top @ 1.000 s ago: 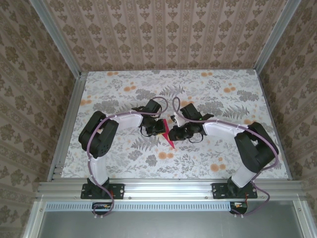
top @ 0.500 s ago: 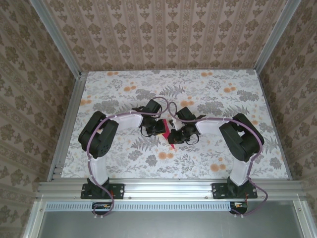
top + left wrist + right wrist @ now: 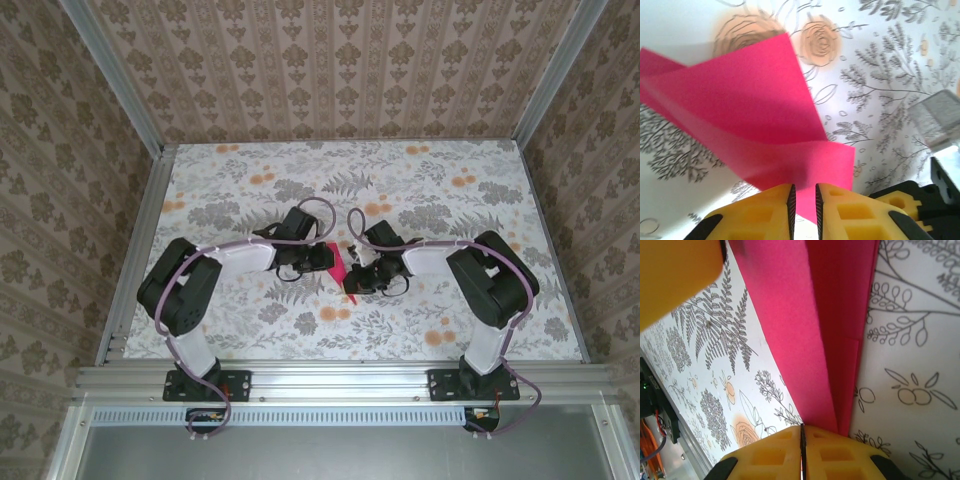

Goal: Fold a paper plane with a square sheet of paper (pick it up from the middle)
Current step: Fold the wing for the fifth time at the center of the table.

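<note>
A magenta-red folded paper sheet (image 3: 338,268) lies at the middle of the floral-patterned worktop (image 3: 430,180), between the two arms, its narrow point aimed at the near edge. The left hand (image 3: 322,260) is just beside it on one side and the right hand (image 3: 357,280) on the other.

In the left wrist view the sheet (image 3: 750,115) spreads as two overlapping flaps above the left hand (image 3: 803,202). The yellow pads (image 3: 770,210) stand slightly apart with pale worktop showing in the gap, and the paper's lower corner dips just in front of that gap, not pinched. In the right wrist view the right hand (image 3: 802,432) has its pads pressed together into a thin seam, pressing on the lower end of the long folded strip (image 3: 835,330).

Compared with a second ago, the left arm's elbow has swung outward and nearer the front rail, and the right arm's elbow has drawn in from the right side. More of the paper's upper edge now shows between the hands than half a second back.
</note>
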Controlling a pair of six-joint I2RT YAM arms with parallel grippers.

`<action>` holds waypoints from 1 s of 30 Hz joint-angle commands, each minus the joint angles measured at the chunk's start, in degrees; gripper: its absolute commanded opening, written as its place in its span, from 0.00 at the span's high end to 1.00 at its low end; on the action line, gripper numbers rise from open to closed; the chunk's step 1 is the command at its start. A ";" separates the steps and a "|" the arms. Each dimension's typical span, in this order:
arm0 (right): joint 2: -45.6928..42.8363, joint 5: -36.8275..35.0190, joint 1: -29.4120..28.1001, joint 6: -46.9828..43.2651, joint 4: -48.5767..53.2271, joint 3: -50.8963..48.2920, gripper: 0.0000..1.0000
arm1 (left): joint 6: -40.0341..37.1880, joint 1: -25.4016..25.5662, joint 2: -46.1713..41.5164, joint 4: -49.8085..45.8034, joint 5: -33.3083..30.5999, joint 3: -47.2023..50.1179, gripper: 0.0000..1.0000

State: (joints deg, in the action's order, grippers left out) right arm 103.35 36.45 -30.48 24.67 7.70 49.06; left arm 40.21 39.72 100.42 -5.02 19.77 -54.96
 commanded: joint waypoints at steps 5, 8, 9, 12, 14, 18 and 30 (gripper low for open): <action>1.19 -2.78 0.16 1.40 6.35 -1.80 0.89 | -3.38 0.35 -1.53 6.54 1.23 1.88 0.79; 1.43 -2.86 0.16 1.54 6.51 -1.53 0.89 | -3.38 0.35 -0.64 6.17 0.80 1.98 0.79; 1.50 -2.83 0.16 1.45 6.62 -1.56 0.89 | -3.38 0.33 -0.26 6.23 0.80 1.90 0.79; 1.70 -2.83 0.16 1.39 6.95 -1.42 0.89 | -3.34 0.36 1.03 5.41 0.22 1.27 0.79; 1.85 -2.79 0.16 1.29 7.06 -1.35 0.89 | -3.41 0.33 1.89 4.55 -0.47 0.42 0.79; 2.34 -2.61 0.16 1.20 7.10 -1.28 0.89 | -3.73 0.33 3.23 3.64 -1.72 -0.47 0.80; 2.50 -2.51 0.16 0.79 7.48 -1.61 0.89 | -7.89 -0.86 6.69 -0.25 -4.89 -2.36 0.80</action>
State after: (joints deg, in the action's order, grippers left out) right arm 103.35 36.49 -30.46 25.54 7.90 49.06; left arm 35.46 39.66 105.01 -2.81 17.52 -55.81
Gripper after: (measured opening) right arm 0.108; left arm 0.196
